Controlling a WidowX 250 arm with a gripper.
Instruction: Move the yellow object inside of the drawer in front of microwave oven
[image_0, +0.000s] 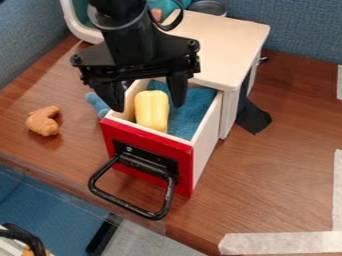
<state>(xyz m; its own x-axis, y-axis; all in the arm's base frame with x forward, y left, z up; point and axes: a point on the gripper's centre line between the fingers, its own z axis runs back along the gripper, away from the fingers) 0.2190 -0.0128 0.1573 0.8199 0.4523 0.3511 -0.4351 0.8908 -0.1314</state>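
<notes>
On the brown counter (287, 165), toward six o'clock, the hand (148, 106) hangs spread above the open drawer (147, 165). Inside, the yellow object (152, 111) lies on blue cloth (190, 112); likely light, stiff and smooth, best gripped across its middle.

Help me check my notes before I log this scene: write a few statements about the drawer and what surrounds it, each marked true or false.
1. The yellow object is inside the open drawer. True.
2. The drawer's front is blue. False: it is red.
3. Blue cloth lies in the drawer. True.
4. The end effector is closed tight. False: the end effector's fingers are spread apart.
5. A brown lump lies on the table, outside the drawer. True.
</notes>
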